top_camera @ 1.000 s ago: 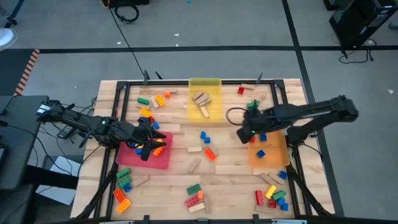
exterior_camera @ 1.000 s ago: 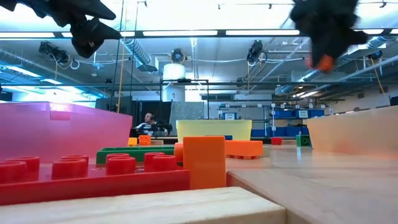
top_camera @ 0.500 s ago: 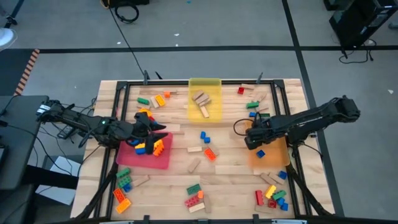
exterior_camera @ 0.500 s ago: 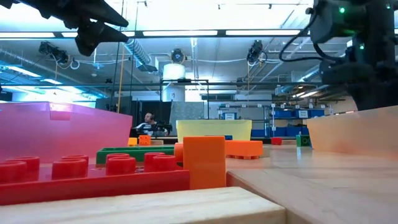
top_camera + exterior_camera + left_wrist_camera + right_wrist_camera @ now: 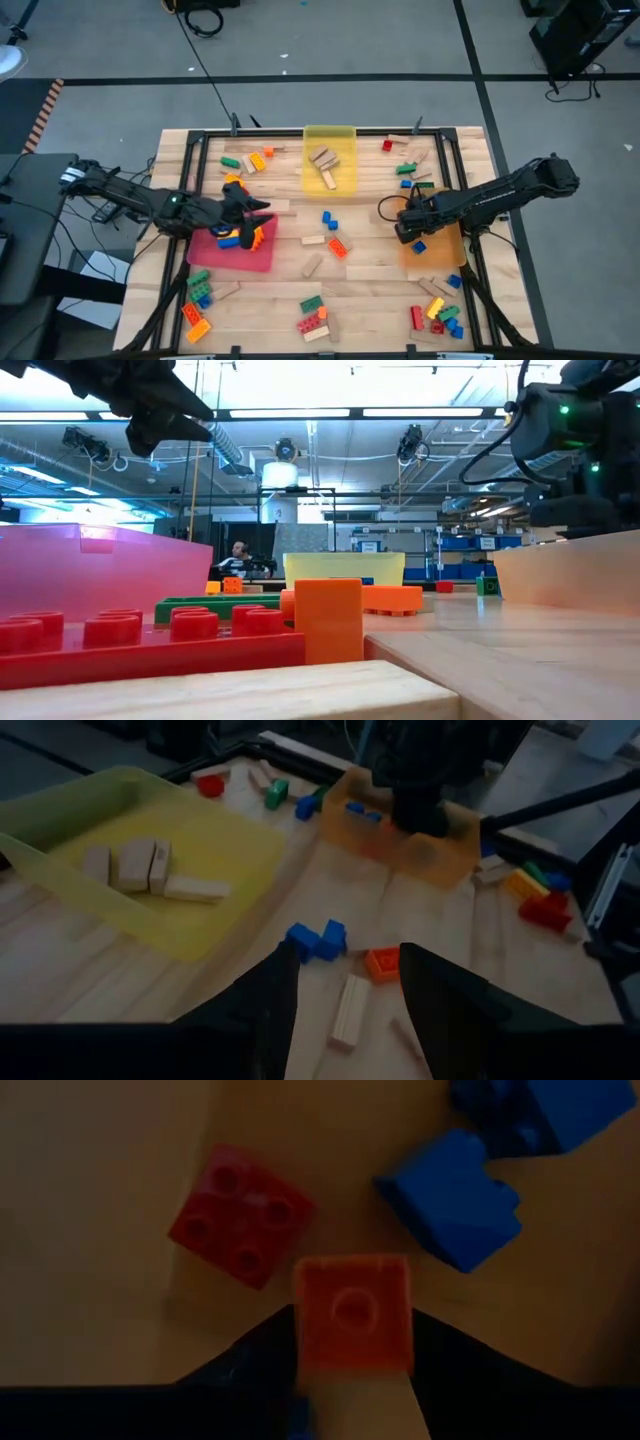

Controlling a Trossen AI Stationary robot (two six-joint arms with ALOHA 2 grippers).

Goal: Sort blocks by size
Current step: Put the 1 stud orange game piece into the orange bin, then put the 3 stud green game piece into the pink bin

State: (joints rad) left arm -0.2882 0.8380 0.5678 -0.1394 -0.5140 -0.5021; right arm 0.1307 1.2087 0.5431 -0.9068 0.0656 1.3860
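Note:
Studded bricks and tan wooden blocks lie scattered over the table (image 5: 370,275). My right gripper (image 5: 405,228) points down into the orange tray (image 5: 446,255), shut on a small orange brick (image 5: 352,1312). A red brick (image 5: 240,1215) and blue bricks (image 5: 455,1195) lie on the tray floor below it. In the low view the tray wall (image 5: 570,575) hides its fingertips. My left gripper (image 5: 258,212) hovers open above the red tray (image 5: 212,256), with nothing between its fingers (image 5: 272,1005). Blue and orange bricks (image 5: 248,237) lie in that tray. My right gripper pinches the small orange brick by two opposite sides (image 5: 300,1330) between its two fingers. The fingers come from above, pointing down. The brick sits underside-up in the hold, over the orange tray's floor; whether it rests on the floor I cannot tell.
The yellow tray (image 5: 345,145) at the far middle holds wooden blocks (image 5: 135,865). Loose blue bricks (image 5: 318,938), an orange brick (image 5: 382,963) and a wooden block (image 5: 350,1010) lie mid-table. Brick heaps sit at the near corners (image 5: 198,295) (image 5: 438,312). A black frame (image 5: 300,133) rims the table.
My right gripper has come down with the orange brick from well above the table into the orange tray, shifting a little toward the near edge. My left gripper has turned a little above the red tray.

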